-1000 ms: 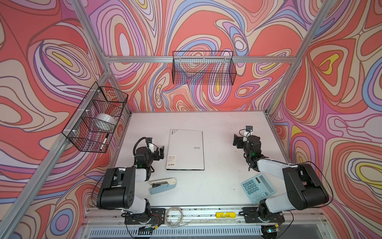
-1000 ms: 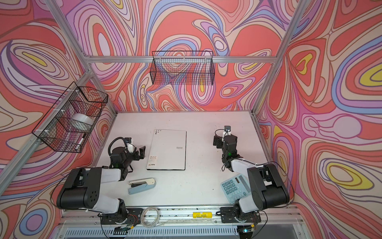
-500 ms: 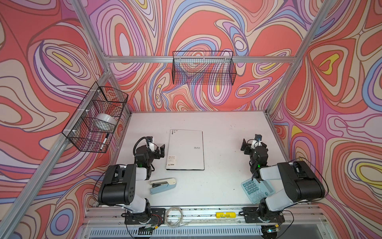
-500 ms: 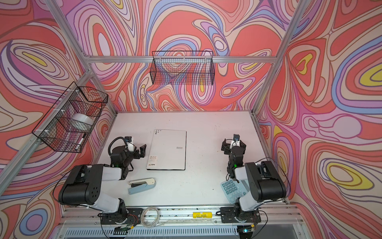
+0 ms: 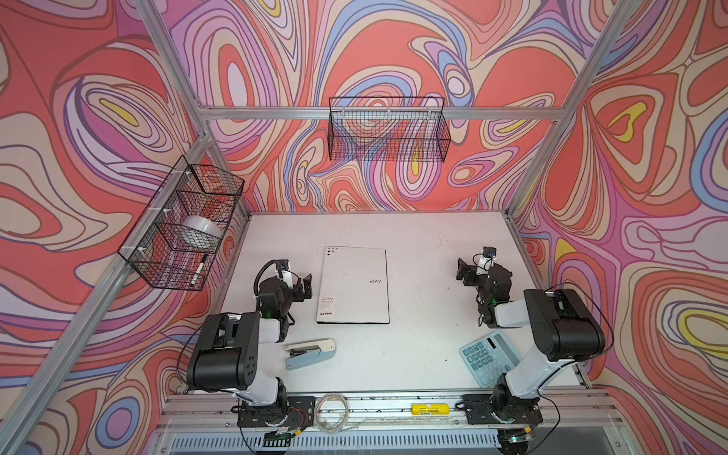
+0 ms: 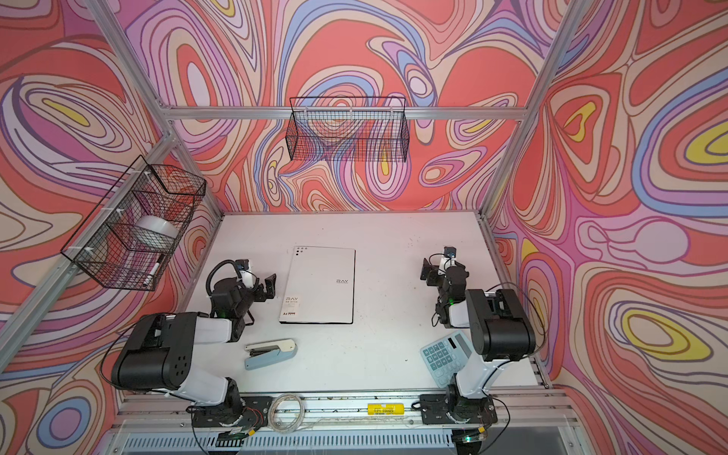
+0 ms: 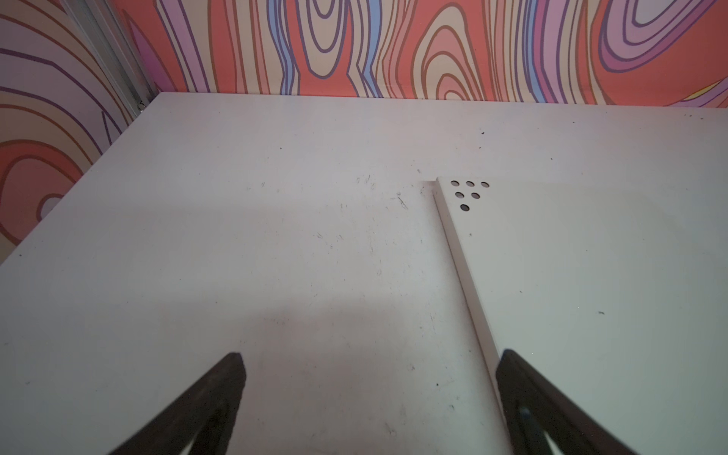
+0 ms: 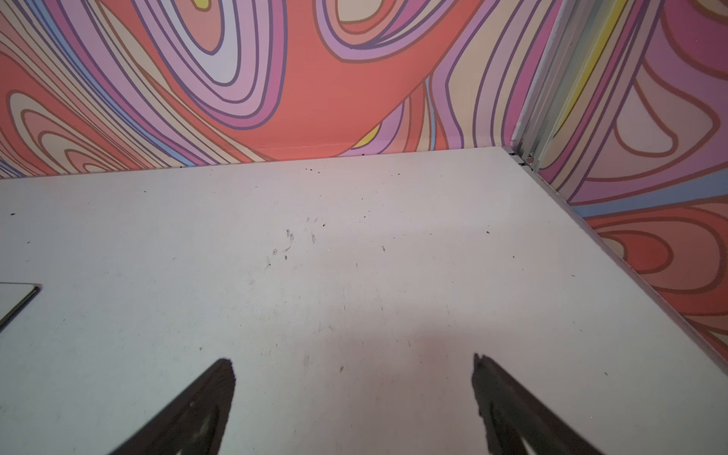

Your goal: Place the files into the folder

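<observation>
The folder (image 5: 354,287) (image 6: 321,287) lies shut and flat mid-table, its light cover with "RAY" lettering and small dark dots facing up. The files do not show in any view. My left gripper (image 5: 298,284) (image 6: 264,286) hovers open just left of the folder. In the left wrist view its open jaws (image 7: 370,358) frame bare table, and one finger overlaps the edge of the folder (image 7: 591,275). On the right side of the table my right gripper (image 5: 467,273) (image 6: 429,273) is open over bare table (image 8: 354,360), well clear of the folder's corner (image 8: 15,295).
A blue-grey stapler (image 5: 311,352) lies in front of the folder and a blue calculator (image 5: 488,356) at front right beside the right arm. A wire basket (image 5: 185,232) holding a white bowl hangs on the left wall, another basket (image 5: 388,130) on the back wall.
The right gripper swung toward the table's right edge, and its forearm moved clear of the calculator. The left arm and the folder stayed put.
</observation>
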### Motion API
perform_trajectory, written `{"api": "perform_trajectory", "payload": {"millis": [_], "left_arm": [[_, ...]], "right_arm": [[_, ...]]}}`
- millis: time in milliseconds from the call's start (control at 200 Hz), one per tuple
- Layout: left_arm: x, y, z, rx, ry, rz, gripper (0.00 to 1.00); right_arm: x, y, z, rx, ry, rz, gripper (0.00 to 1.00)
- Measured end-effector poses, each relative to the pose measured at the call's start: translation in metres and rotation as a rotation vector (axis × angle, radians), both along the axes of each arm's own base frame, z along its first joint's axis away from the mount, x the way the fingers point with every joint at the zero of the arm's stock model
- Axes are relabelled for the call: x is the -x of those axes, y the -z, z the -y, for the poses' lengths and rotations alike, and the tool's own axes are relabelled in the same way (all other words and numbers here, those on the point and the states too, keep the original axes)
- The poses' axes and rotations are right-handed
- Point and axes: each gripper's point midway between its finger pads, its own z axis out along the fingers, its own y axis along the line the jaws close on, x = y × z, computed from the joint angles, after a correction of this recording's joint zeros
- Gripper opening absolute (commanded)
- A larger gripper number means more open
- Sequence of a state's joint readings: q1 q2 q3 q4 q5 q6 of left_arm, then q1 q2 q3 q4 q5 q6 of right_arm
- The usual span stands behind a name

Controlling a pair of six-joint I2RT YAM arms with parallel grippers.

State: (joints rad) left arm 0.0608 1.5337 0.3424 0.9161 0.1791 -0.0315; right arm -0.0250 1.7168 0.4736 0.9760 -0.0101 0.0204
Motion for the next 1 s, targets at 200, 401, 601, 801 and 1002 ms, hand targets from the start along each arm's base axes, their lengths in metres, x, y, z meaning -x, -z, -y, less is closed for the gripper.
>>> {"api": "perform_trajectory", "payload": {"millis": [200,401,601,801,1002], "left_arm": [[-0.0001,0.0,-0.0009,0.001,-0.006,0.0,1.0],[-0.0001,0.0001,-0.0011,0.001,-0.007,0.0,1.0],[-0.0001,0.0001,-0.0015,0.0,-0.009,0.0,1.0],[-0.0001,0.0001,-0.0015,0.0,-0.009,0.0,1.0],[-0.0001,0.0001,-0.0016,0.0,-0.01,0.0,1.0]], "right_arm": [[0.0009,0.0029,-0.002,-0.003,-0.011,-0.012,0.98],[0.0009,0.003,-0.0024,-0.004,-0.013,-0.012,0.99],[0.0009,0.0029,-0.0024,-0.004,-0.013,-0.012,0.99],[0.0009,0.0029,-0.0024,-0.004,-0.013,-0.012,0.99],[0.0009,0.003,-0.0024,-0.004,-0.013,-0.012,0.99]]}}
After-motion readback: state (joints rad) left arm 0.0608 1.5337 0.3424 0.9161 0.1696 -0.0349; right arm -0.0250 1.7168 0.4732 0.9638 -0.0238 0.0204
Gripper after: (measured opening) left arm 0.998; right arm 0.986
